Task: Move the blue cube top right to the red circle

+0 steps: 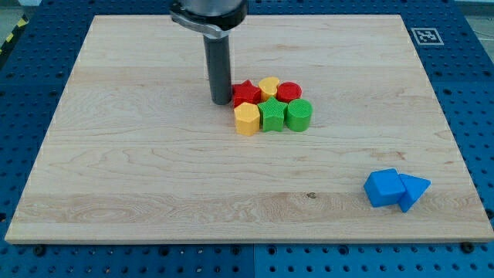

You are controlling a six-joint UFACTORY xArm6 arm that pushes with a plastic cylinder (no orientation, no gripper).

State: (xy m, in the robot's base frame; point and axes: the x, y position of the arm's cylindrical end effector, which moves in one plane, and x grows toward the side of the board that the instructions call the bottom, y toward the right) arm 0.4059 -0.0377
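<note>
Two blue pieces sit at the frame's lower right, the blue cube [382, 188] touching a blue triangle [413, 190]; my tip [221, 101], no hand fitted, stands left of the red star [246, 93], far from both; I should circle below-right of the cube, then push up-left toward the red circle [290, 92], sparing the green blocks.

One raised view, probably front-facing.

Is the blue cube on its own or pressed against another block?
Pressed. The blue cube touches the blue triangular block near the wooden board's bottom right; my tip is far off.
</note>
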